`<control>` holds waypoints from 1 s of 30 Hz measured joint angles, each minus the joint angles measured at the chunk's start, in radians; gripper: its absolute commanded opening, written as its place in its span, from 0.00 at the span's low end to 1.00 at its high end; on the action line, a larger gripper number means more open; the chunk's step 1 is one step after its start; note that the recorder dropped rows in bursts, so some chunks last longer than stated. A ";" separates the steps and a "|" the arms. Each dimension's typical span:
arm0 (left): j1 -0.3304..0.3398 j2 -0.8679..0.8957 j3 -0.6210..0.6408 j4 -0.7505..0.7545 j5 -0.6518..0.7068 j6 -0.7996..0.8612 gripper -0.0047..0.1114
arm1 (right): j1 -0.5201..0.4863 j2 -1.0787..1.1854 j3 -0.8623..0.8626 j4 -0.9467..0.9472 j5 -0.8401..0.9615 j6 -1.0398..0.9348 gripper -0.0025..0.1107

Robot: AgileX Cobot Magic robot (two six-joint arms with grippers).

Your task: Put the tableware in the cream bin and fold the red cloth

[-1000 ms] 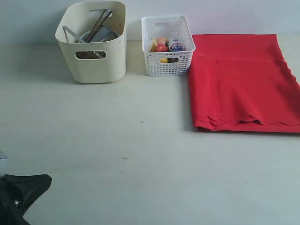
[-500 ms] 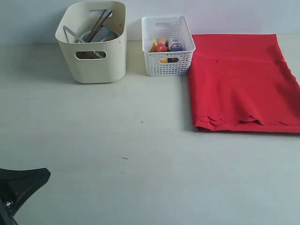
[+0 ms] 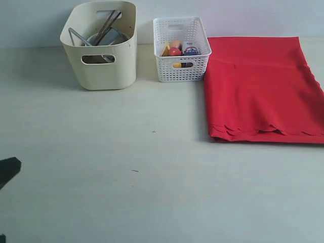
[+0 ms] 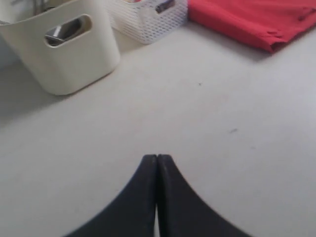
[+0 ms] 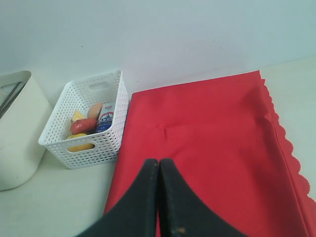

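Observation:
The cream bin stands at the back left with tableware in it: dark chopsticks and steel pieces lean against its walls. The red cloth lies folded flat at the right, its scalloped edge toward the front. My left gripper is shut on nothing over bare table, well short of the bin. Only a dark bit of that arm shows at the exterior view's left edge. My right gripper is shut and empty, hovering over the red cloth.
A white lattice basket with food items stands between the bin and the cloth, touching the cloth's corner. The same basket sits beside the cloth in the right wrist view. A pale wall runs behind everything.
The dark left arm part at the lower left has pulled back toward the frame's left edge, and little of it shows now. Bin, basket and cloth have not moved.

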 measured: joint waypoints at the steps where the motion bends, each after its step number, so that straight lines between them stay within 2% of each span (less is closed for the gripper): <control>1: 0.030 -0.020 0.000 0.000 -0.003 0.000 0.05 | 0.000 0.000 0.000 0.000 0.000 0.000 0.02; 5: 0.192 -0.125 0.000 -0.004 -0.045 -0.003 0.05 | 0.000 0.000 0.000 0.000 -0.002 0.000 0.02; 13: 0.571 -0.379 0.000 -0.006 -0.120 -0.007 0.05 | 0.000 0.000 0.000 0.000 -0.002 0.000 0.02; 14: 0.665 -0.432 0.000 -0.006 -0.129 -0.007 0.05 | 0.000 0.000 0.000 0.000 -0.002 0.000 0.02; 15: 0.700 -0.452 0.000 -0.006 -0.129 -0.007 0.05 | 0.000 0.000 0.000 0.000 -0.002 0.000 0.02; 17: 0.865 -0.521 0.000 -0.008 -0.163 -0.007 0.05 | 0.000 0.000 0.000 0.000 -0.002 0.000 0.02; 21: 1.108 -0.534 0.000 -0.017 -0.308 -0.007 0.05 | 0.000 0.000 0.000 0.000 -0.004 0.000 0.02; 23: 1.209 -0.534 0.000 -0.019 -0.381 -0.007 0.05 | 0.000 0.000 0.000 0.000 -0.004 0.000 0.02; 26: 1.290 -0.534 0.000 -0.019 -0.478 -0.007 0.05 | 0.000 0.000 0.000 0.000 -0.004 0.000 0.02; 30: 1.303 -0.534 0.000 -0.019 -0.567 -0.007 0.05 | 0.000 0.000 0.000 0.000 -0.004 0.000 0.02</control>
